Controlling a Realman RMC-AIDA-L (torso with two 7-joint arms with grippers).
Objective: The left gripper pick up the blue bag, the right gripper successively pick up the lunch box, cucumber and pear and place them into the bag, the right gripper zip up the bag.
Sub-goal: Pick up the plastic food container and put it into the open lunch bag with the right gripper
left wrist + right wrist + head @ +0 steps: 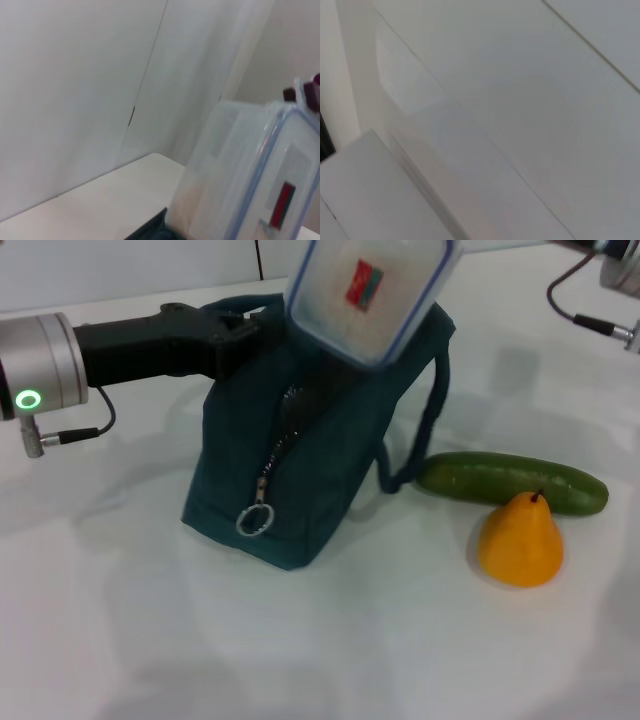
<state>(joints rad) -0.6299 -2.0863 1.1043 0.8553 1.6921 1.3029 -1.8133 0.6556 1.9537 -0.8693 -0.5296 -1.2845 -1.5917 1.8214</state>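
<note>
Teal-blue fabric stands at the centre of the worktop: the blue bag is propped upright because the left gripper, reaching in from the left, has its fingers pinching the bag's top edge, which likely keeps the mouth up for loading. Tilted over that mouth is the lunch box, its lower corner at or just inside the opening; the left wrist view shows the clear box rising from the bag's rim. What carries it is hidden above the head view, but the right gripper's fingers are nearly closed, most likely on the box. To the right lie the cucumber and, nearer and touching it, the pear, both waiting their turn. One handle loop droops toward the cucumber's left end and could snag. Open worktop lies near and to the left.
</note>
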